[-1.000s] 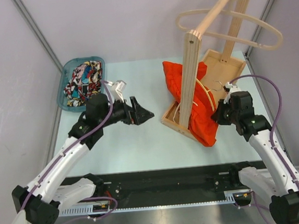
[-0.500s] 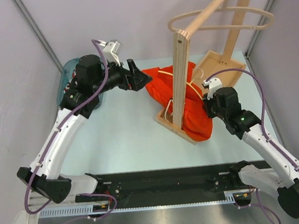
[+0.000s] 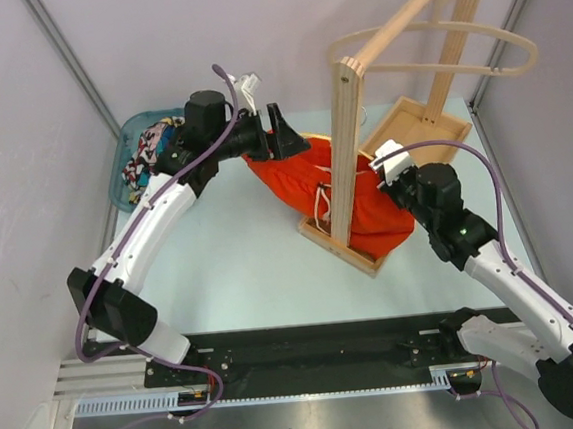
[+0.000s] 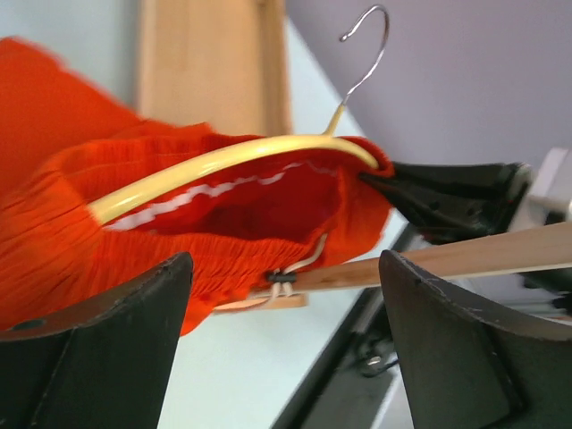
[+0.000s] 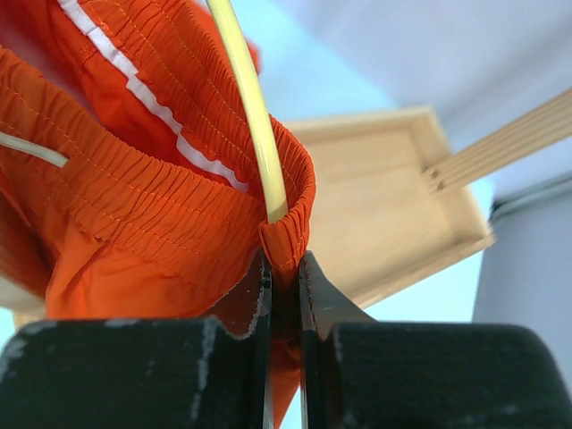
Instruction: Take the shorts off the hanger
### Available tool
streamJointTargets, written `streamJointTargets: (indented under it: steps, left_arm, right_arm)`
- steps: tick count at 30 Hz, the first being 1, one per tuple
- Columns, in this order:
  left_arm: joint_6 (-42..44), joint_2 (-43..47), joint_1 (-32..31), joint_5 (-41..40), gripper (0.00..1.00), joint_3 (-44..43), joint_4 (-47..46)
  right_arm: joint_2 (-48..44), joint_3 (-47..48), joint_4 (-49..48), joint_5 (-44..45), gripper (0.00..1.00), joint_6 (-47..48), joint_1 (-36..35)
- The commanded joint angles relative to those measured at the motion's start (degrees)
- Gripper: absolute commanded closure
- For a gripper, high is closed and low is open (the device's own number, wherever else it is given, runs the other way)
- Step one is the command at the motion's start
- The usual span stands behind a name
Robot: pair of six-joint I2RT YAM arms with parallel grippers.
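- Orange shorts [image 3: 284, 185] hanging in the air beside the wooden rack [image 3: 346, 119], low over its base, between the two grippers.
- Waistband threaded on a yellow hanger [image 4: 223, 161], wire hook pointing into free air, on no rail; probably carried by the cloth alone.
- Right gripper [image 5: 284, 264]: jaws closed on the waistband hem, just below the hanger's tip. Likely there to anchor that end while the other gets worked free.
- Left gripper [image 4: 284, 268]: jaws wide apart, nothing pinched, facing the open mouth of the waistband. Seemingly lined up to take hold of cloth or hanger at the near side.
- Print shorts [image 3: 155, 146] lying in the teal basket [image 3: 118, 184] at far left, well apart from the rack.
- Judged about halfway: one pair binned, orange pair not yet off.
- Next move calls for a firm hold on the hanger itself, opposite the right grip.
- Risk: elastic clinging to the hanger's end, so cloth and hanger travel together instead of parting.
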State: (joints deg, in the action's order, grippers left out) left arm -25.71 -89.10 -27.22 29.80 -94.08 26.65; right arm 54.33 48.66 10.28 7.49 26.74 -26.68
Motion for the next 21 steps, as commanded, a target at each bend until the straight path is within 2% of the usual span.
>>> streamJointTargets:
  steps: [1, 2, 8, 11, 18, 21]
  left_arm:
    - [-16.36, 3.05, 0.24, 6.23, 0.11, 3.89, -17.10]
    - [-21.34, 3.84, 0.24, 5.62, 0.12, 6.52, -19.08]
    - [-36.21, 2.89, -0.02, -0.53, 0.12, 11.55, -28.92]
    - [-42.63, 1.04, -0.46, -2.20, 0.12, 11.99, -29.20]
    - [-47.67, -2.57, -2.74, -8.44, 0.15, 12.34, -28.59]
    - [-50.48, -3.80, -3.89, -10.90, 0.21, 12.70, -28.50]
  right_arm:
    - [-2.30, 4.51, -14.23, 2.25, 1.00, 2.17, -2.50]
    - [-2.03, 4.42, -14.41, 3.05, 1.00, 2.26, -3.03]
    - [0.34, 4.51, -15.20, 10.96, 1.00, 5.07, -9.53]
    - [0.69, 4.42, -16.26, 13.78, 1.00, 5.08, -11.46]
    - [0.26, 4.42, -15.56, 14.31, 1.00, 3.67, -13.14]
    - [-0.53, 4.42, -15.29, 14.75, 1.00, 3.58, -13.31]
